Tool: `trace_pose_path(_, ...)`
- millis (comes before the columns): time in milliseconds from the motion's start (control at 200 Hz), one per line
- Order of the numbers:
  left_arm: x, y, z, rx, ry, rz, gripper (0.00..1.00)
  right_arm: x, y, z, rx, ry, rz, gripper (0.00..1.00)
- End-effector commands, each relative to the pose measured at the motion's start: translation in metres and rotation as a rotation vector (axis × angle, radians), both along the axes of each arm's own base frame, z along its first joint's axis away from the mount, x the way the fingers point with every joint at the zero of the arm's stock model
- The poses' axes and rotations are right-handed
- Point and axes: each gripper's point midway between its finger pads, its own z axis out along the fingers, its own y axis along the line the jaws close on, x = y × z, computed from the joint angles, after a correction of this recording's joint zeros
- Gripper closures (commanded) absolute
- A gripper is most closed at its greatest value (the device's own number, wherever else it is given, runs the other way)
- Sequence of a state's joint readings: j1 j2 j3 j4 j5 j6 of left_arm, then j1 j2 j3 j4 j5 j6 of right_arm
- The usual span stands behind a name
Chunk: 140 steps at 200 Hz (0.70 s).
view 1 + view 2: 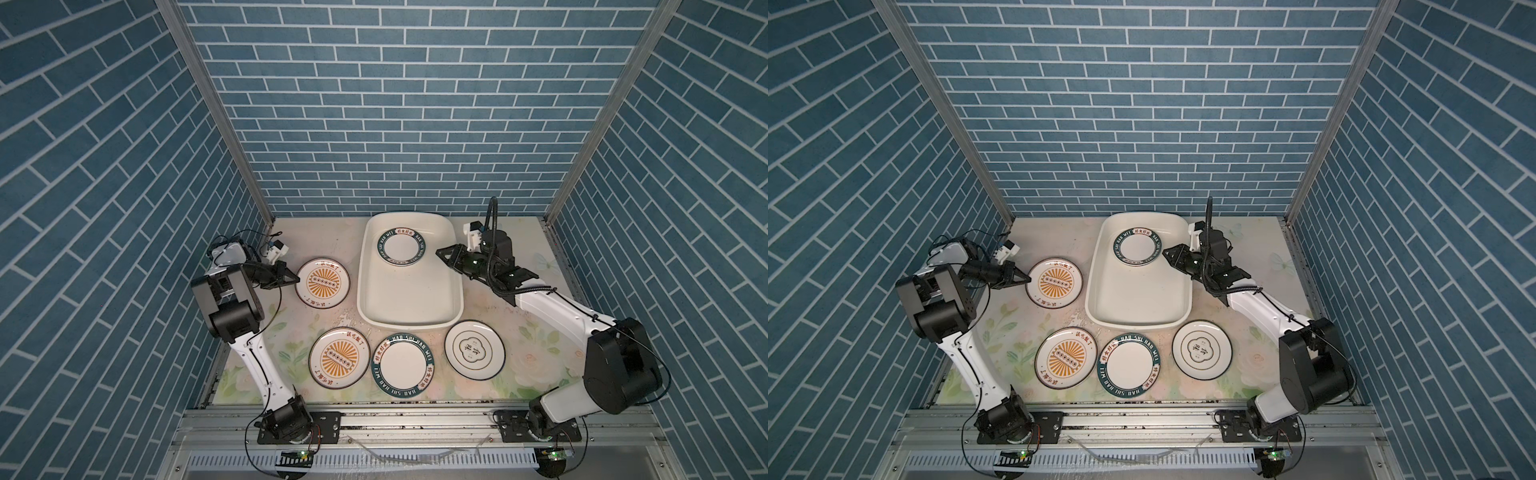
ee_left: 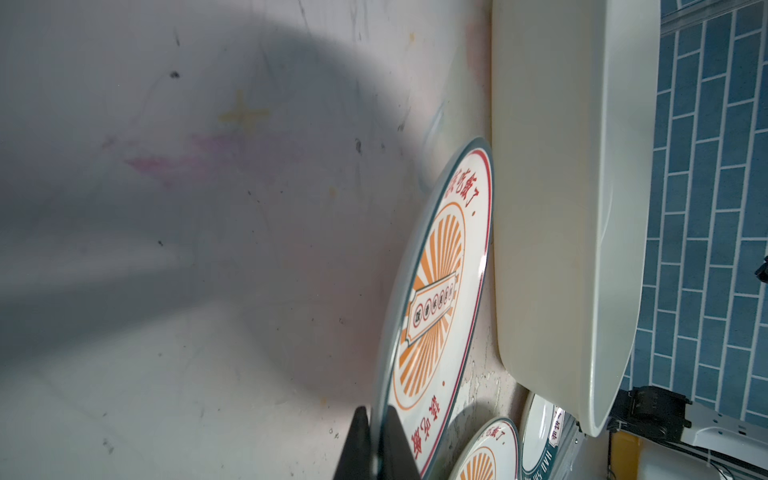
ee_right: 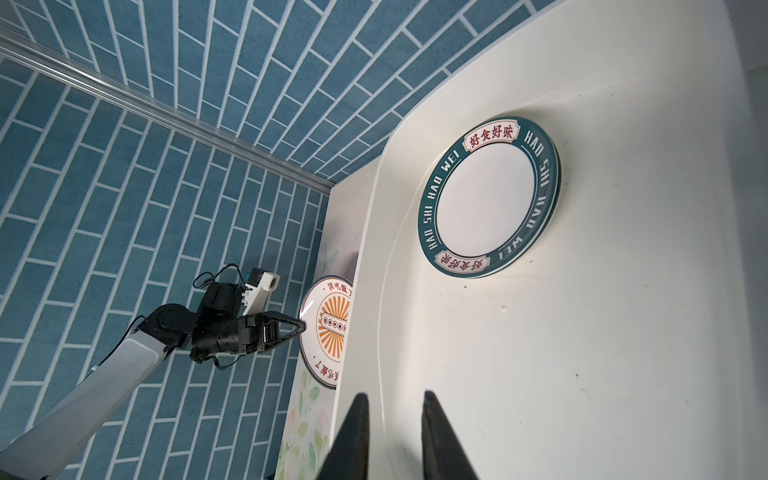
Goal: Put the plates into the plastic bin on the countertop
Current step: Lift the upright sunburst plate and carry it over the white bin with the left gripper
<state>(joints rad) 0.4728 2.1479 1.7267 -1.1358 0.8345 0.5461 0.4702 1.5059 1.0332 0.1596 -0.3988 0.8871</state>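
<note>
My left gripper [image 1: 296,279] [image 2: 376,419] is shut on the left rim of an orange sunburst plate [image 1: 323,283] [image 2: 436,299], left of the plastic bin [image 1: 453,299] [image 3: 623,332]. That plate looks tilted off the countertop [image 1: 316,241]. A green-rimmed plate [image 1: 402,247] [image 3: 488,195] lies in the bin's far end, with a second rim showing under it. My right gripper [image 1: 438,252] [image 3: 395,399] hovers open and empty over the bin's right rim. On the countertop in front of the bin lie a second sunburst plate [image 1: 339,358], a green-rimmed plate [image 1: 402,365] and a quatrefoil plate [image 1: 474,349].
Blue brick-pattern walls close the cell at the back and both sides. An aluminium rail [image 1: 415,415] runs along the front and carries both arm bases. The near half of the bin holds nothing. My left arm's elbow [image 1: 226,299] stands close to the left wall.
</note>
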Motion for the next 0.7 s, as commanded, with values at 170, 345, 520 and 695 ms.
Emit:
trace_pose_path(170, 0.011, -0.001, 0.064, 0.003, -0.095, 0.047, 1.00, 0.002, 0.005, 0.004, 0.033, -0.001, 0.018, 0.77)
trace_pose_path(345, 0.016, 0.003, 0.094, 0.057, -0.151, 0.060, 1.00, 0.003, 0.006, 0.004, 0.034, 0.001, 0.026, 0.76)
trace_pose_path(520, 0.019, 0.006, 0.131, 0.092, -0.210, 0.073, 1.00, 0.003, 0.007, 0.004, 0.037, 0.000, 0.028, 0.75)
trace_pose_path(695, 0.024, 0.005, 0.177, 0.105, -0.288, 0.113, 1.00, 0.004, 0.007, 0.007, 0.039, -0.006, 0.029, 0.75)
